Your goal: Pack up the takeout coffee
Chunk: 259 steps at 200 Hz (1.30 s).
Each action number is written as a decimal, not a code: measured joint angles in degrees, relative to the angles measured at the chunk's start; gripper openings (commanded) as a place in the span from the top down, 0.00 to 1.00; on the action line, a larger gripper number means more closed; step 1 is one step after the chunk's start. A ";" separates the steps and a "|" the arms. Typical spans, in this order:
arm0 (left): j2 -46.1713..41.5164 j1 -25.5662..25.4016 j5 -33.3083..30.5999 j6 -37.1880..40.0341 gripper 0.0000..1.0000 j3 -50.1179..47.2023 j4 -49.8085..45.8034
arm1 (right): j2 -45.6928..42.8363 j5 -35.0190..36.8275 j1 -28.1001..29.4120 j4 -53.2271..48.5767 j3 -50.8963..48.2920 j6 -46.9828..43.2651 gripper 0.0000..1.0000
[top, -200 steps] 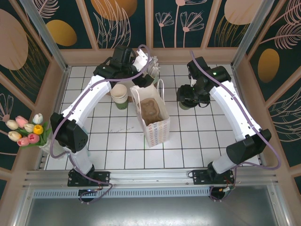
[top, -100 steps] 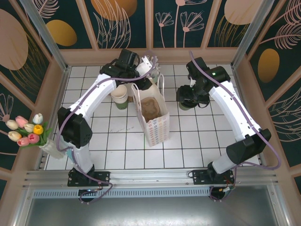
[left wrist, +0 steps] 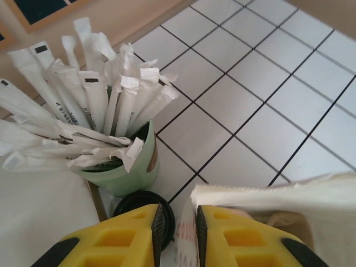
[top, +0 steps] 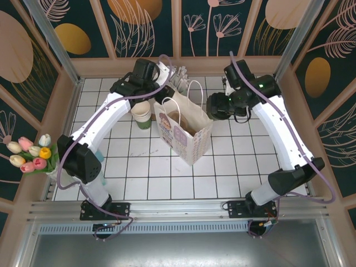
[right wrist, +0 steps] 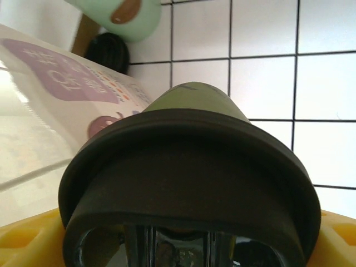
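The takeout coffee (right wrist: 192, 167), a dark green cup with a dark round lid, is held by my right gripper (top: 221, 104), which is shut on it. It hangs above the tiles just right of the white paper bag (top: 186, 130). In the right wrist view the lid is close to the lens and hides the fingertips. The bag leans with its mouth open and a brown paper lump inside. My left gripper (left wrist: 177, 233) is part closed at a corner of the bag's top rim (left wrist: 267, 192), the paper not pinched between the yellow fingers (left wrist: 133, 233).
A pale green cup (left wrist: 119, 167) of white wrapped sticks stands behind the bag, with a black round lid (left wrist: 146, 203) on the tiles beside it. A stack of cream cups (top: 142, 111) stands left of the bag. Tulips (top: 30, 153) lie at the left edge.
The bag has turned. My right gripper has carried the coffee up and back, closer to the bag.
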 measured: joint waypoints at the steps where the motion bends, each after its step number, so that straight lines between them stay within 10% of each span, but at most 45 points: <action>1: -0.04 0.00 0.00 -0.15 0.73 0.00 0.02 | -0.11 -0.17 0.02 0.00 0.15 0.00 0.35; 39: -0.33 0.00 -0.35 -6.56 0.68 0.00 0.31 | -4.22 -2.10 0.22 -0.04 4.74 0.15 0.36; 129: -7.85 -0.04 -7.50 -15.34 0.20 0.15 -0.26 | -8.59 -7.06 3.19 0.20 17.68 0.17 0.39; 169: -21.27 0.09 -11.76 -22.71 0.19 -8.41 5.11 | -6.78 -8.26 11.78 3.41 13.27 0.15 0.39; 259: -34.77 0.07 6.69 -16.94 0.23 -24.65 17.90 | 11.67 0.79 19.12 3.17 13.99 -0.11 0.38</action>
